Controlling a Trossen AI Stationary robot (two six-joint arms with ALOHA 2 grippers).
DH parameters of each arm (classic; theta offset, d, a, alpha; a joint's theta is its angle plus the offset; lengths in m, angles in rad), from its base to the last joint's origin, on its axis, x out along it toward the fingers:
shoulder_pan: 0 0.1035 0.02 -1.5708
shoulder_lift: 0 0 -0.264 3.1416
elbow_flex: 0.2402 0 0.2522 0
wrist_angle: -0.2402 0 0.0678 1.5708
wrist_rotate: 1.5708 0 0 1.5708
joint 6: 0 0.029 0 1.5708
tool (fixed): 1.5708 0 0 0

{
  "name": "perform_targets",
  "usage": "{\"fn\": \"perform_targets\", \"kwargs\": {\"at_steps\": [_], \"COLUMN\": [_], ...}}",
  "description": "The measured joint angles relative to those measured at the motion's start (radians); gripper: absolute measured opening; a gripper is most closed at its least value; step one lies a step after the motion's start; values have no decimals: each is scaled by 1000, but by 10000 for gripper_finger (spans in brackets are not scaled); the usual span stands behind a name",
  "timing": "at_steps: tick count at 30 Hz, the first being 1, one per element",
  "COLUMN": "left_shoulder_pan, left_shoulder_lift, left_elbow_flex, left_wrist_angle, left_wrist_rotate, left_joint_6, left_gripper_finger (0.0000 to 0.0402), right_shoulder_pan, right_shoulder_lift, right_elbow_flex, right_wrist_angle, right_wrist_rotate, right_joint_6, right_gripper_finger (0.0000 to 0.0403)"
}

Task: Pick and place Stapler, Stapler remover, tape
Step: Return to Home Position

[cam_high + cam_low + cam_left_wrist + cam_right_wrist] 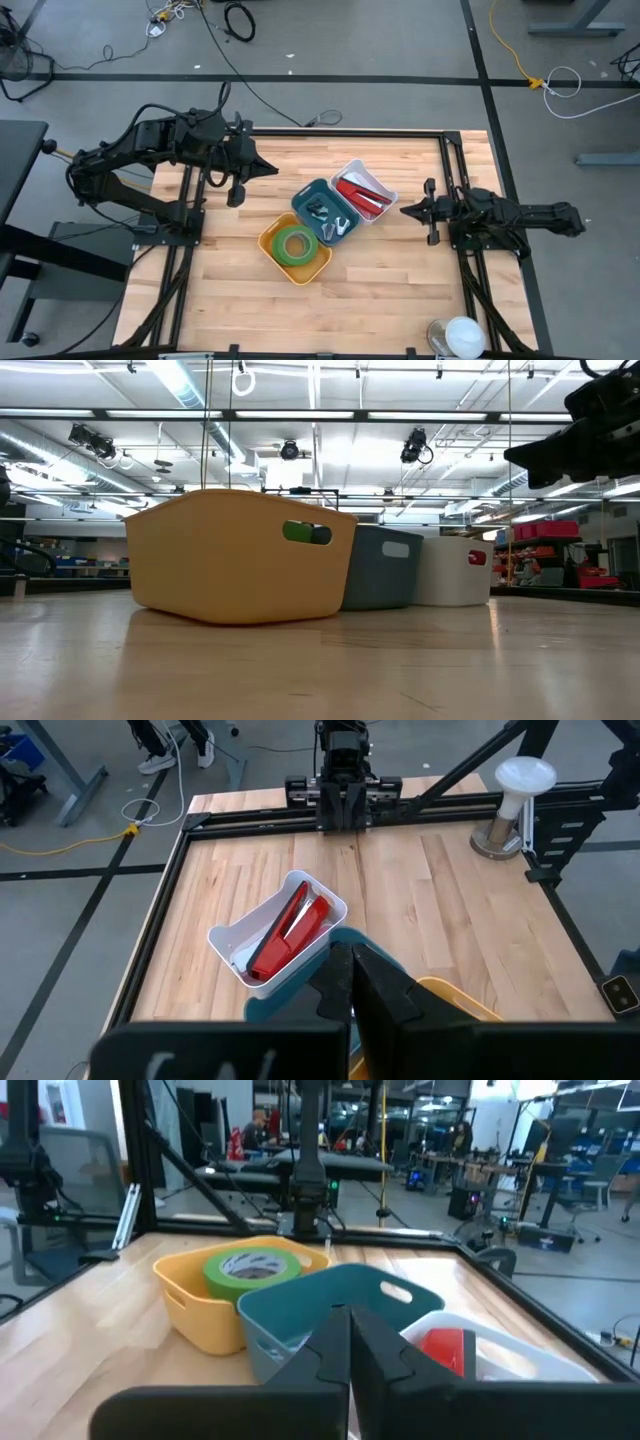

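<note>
Nearest us in the low view stood the yellow bin point(308, 275) with the tape point(295, 244) flat inside. Behind it the blue bin point(300, 200) held the remover point(322, 210), and farthest the white bin point(385, 188) held the stapler point(360, 197), lying along its length. The bins sat between the arms. The left gripper point(268, 168) and right gripper point(405, 210) were closed and empty, both pointing inward. We judged home lay straight back.
</note>
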Motion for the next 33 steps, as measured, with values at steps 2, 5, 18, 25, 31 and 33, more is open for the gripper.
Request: {"fn": "perform_targets", "kwargs": {"at_steps": [2, 5, 18, 25, 31, 33], "left_shoulder_pan": [0, 0, 0, 0, 0, 0], "left_shoulder_lift": [0, 0, 0, 0, 0, 0], "left_elbow_flex": [0, 0, 0, 0, 0, 0], "left_wrist_angle": [0, 0, 0, 0, 0, 0], "left_wrist_rotate": [0, 0, 0, 0, 0, 0], "left_joint_6": [0, 0, 0, 0, 0, 0], "left_gripper_finger": [10, 10, 10, 10, 10, 10], "right_shoulder_pan": [0, 0, 0, 0, 0, 0], "right_shoulder_lift": [-16, -36, -35, -35, -35, -35], "right_elbow_flex": [0, 0, 1, 1, 1, 1], "right_wrist_angle": [0, 1, 0, 1, 1, 1], "right_wrist_rotate": [0, 0, 0, 1, 1, 1], "right_joint_6": [-3, -7, -3, -3, -3, -3], "right_gripper_finger": [2, 2, 2, 2, 2, 2]}}
